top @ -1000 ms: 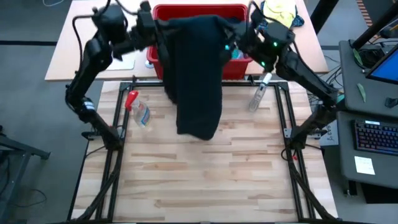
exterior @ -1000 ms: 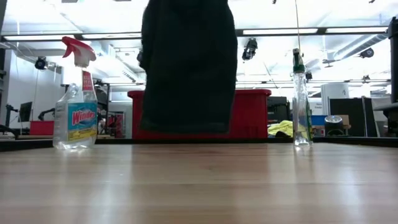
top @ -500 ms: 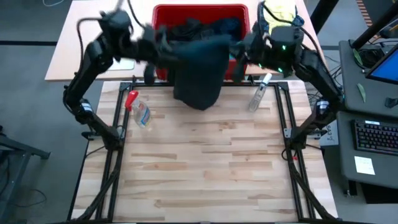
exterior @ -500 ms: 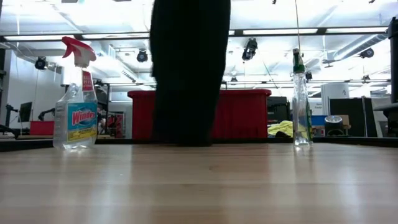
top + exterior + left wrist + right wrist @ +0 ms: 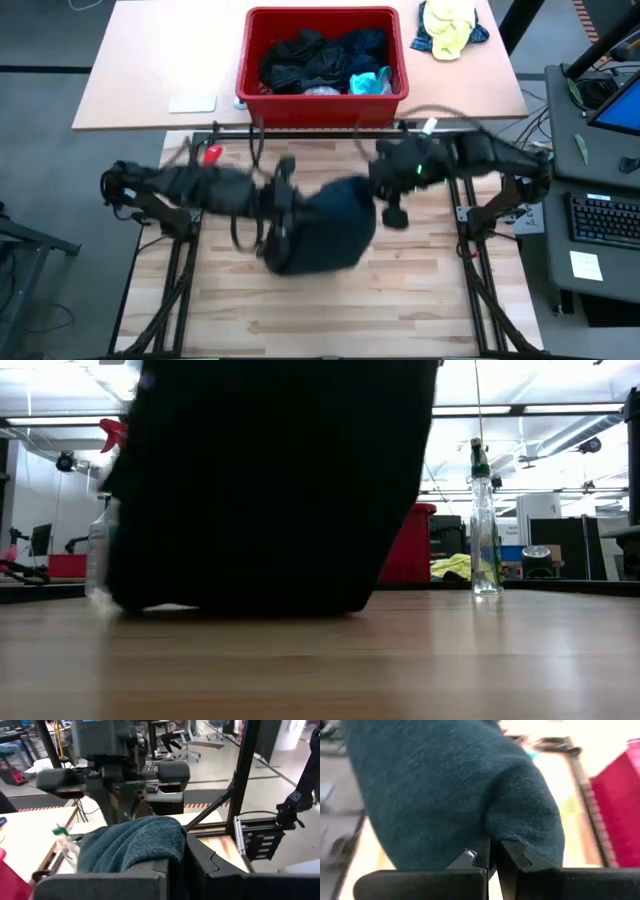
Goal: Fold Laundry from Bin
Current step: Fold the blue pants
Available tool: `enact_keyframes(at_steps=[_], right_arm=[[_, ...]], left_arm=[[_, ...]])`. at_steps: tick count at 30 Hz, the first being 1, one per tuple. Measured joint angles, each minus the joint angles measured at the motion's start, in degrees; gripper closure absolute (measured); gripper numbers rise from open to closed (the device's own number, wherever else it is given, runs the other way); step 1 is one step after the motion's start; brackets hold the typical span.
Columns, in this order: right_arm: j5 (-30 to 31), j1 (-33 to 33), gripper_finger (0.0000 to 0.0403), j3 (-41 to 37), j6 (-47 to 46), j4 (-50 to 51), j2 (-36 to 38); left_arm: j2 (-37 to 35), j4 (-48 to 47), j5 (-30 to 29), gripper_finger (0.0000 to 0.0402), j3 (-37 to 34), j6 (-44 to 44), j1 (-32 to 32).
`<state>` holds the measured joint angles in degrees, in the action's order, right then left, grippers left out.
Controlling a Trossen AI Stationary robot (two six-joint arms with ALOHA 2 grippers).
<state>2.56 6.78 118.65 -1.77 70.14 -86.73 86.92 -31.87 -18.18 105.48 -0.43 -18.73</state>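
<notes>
Dark garment [image 5: 325, 232] out of the bin [image 5: 322, 100], over mid-bench [image 5: 400, 300], bunched, unfolded; lower hem looks about at the wood. Left gripper [image 5: 283, 192] and right gripper [image 5: 392, 212] each pinch an edge. More laundry [image 5: 320, 62] waits binned. Near bench half open; spray bottle [image 5: 485, 525] off the right side.

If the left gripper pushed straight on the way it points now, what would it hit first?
Probably the right gripper: the left gripper, shut on the dark garment, faces it across the cloth. Depth is unclear.
</notes>
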Motion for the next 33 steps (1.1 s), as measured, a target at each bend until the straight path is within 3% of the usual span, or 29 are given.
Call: enact_keyframes(at_steps=[9, 15, 19, 26, 33], right_arm=[[0.47, 13.24, 0.0394, -13.84, -4.81, -7.41, 0.74], [1.08, 14.78, 0.0394, -20.09, -1.87, -15.33, 0.74], [6.15, 11.50, 0.0394, -22.61, 2.42, -18.70, 0.74], [5.37, 1.27, 0.0394, -29.86, 13.83, -30.19, -0.01], [-6.18, -6.54, 0.0394, -36.48, 20.87, -46.50, -4.09]], left_arm=[[-0.26, 16.30, -11.26, 0.0390, -16.36, -8.74, -12.85], [-0.33, 17.58, -23.00, 0.0389, -21.35, -13.30, -17.18], [-0.75, 9.15, -30.36, 0.0389, -22.91, -22.21, -17.24], [-0.72, -12.24, -37.19, 0.0388, -23.01, -42.88, -16.08], [-0.48, -29.60, -35.91, 0.0388, -23.12, -61.22, -16.12]])
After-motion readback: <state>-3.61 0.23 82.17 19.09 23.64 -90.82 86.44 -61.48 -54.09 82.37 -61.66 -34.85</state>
